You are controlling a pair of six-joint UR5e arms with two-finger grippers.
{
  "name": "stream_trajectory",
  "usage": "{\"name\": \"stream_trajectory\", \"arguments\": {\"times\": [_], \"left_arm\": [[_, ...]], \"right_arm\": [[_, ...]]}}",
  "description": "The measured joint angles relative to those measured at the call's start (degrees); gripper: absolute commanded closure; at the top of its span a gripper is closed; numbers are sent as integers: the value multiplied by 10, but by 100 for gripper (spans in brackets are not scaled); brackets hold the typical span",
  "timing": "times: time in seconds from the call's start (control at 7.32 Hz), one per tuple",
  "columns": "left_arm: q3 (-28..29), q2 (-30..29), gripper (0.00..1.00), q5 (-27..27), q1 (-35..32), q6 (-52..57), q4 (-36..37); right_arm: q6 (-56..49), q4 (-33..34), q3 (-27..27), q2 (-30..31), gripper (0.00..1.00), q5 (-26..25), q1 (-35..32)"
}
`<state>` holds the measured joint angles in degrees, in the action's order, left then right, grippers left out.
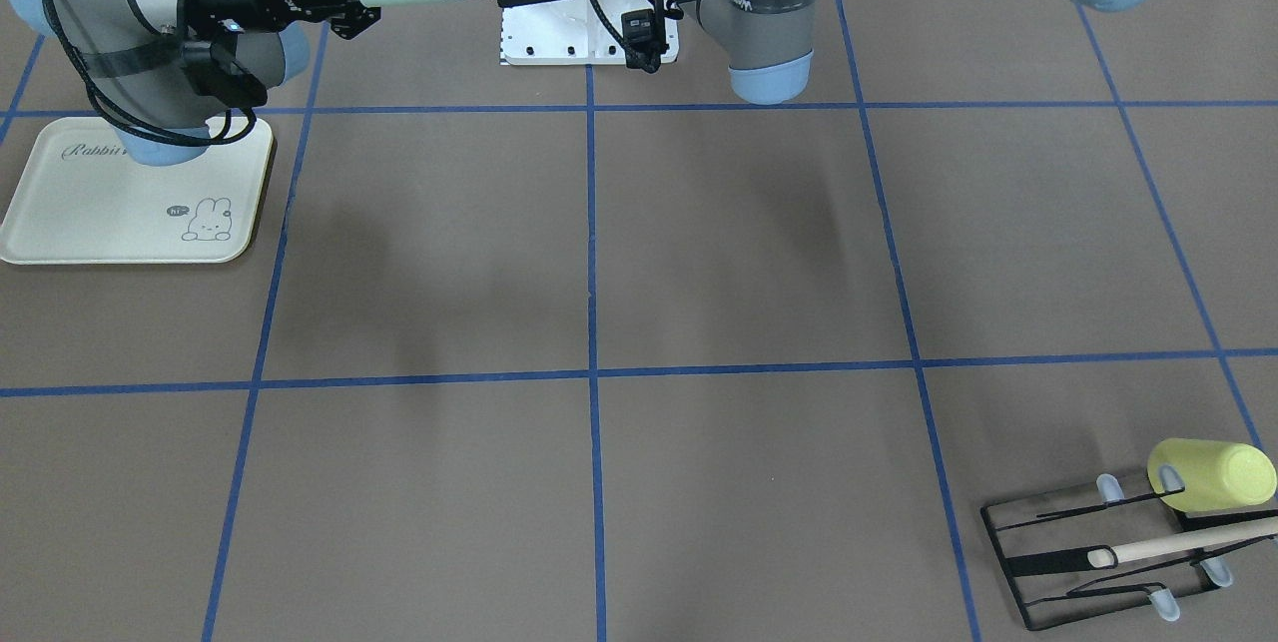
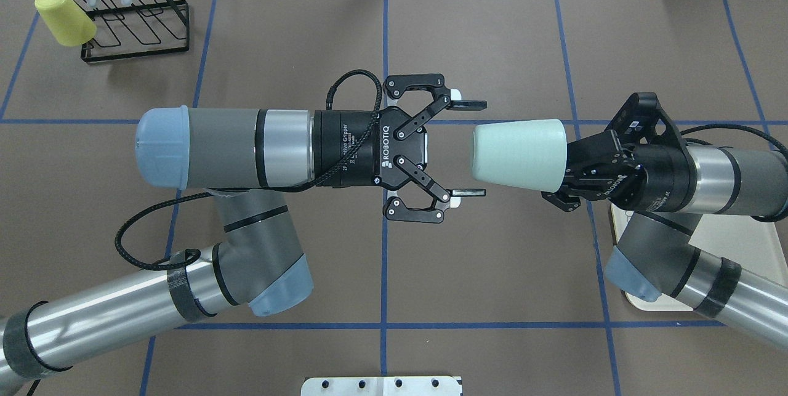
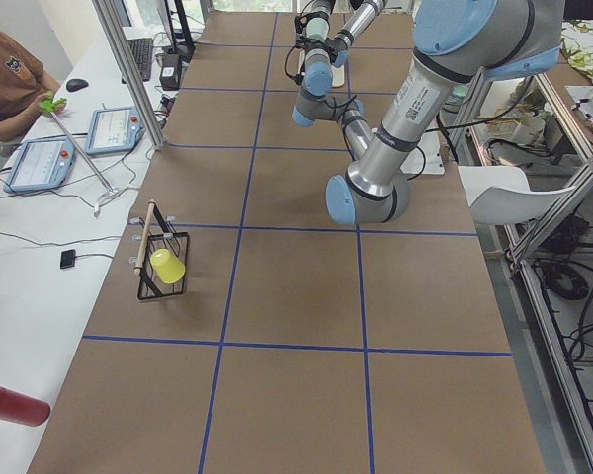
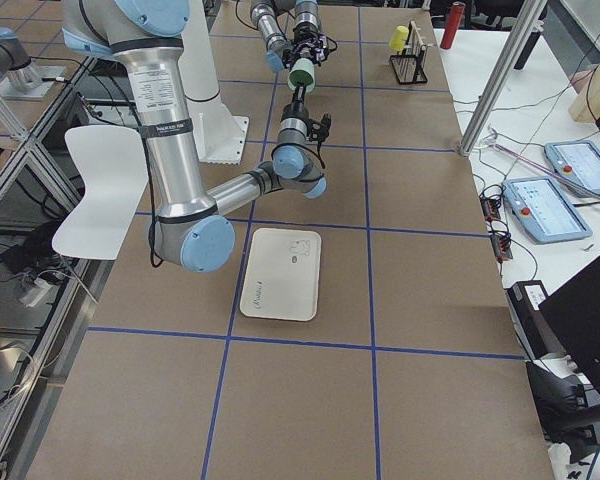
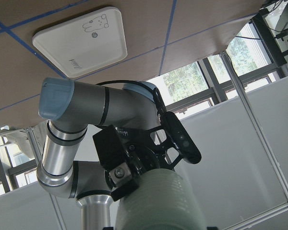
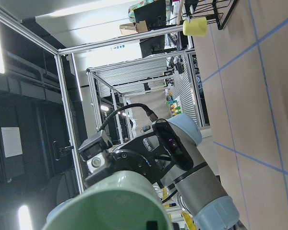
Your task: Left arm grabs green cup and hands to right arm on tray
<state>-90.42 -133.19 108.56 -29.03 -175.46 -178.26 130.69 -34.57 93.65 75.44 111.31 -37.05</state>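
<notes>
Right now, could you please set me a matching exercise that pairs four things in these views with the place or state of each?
Things:
1. green cup
2. left gripper
3. yellow-green cup
4. tray

Place or state:
A. on the black wire rack
B. lying flat beneath the right arm
C. open, holding nothing
D. held in the air by the right gripper

Pairs: 1-D, 2-C, 3-A, 4-B.
</notes>
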Motion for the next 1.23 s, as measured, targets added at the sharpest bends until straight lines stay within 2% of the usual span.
{"name": "stream_trajectory", "arguments": {"times": [0.41, 0.68, 0.96, 1.23], "left_arm": [[-17, 26, 0, 12, -28, 29, 2], [-45, 76, 0, 59, -78, 84, 8], [-51, 100, 0, 97, -145, 162, 49], [-53, 113, 0, 148, -194, 333, 171]], "right_arm": [[10, -9, -17, 10, 100, -16, -11], [-18, -5, -72, 19, 100, -1, -50], [-103, 18, -133, 22, 100, 82, -93], [-188, 116, -148, 21, 100, 209, -176]]}}
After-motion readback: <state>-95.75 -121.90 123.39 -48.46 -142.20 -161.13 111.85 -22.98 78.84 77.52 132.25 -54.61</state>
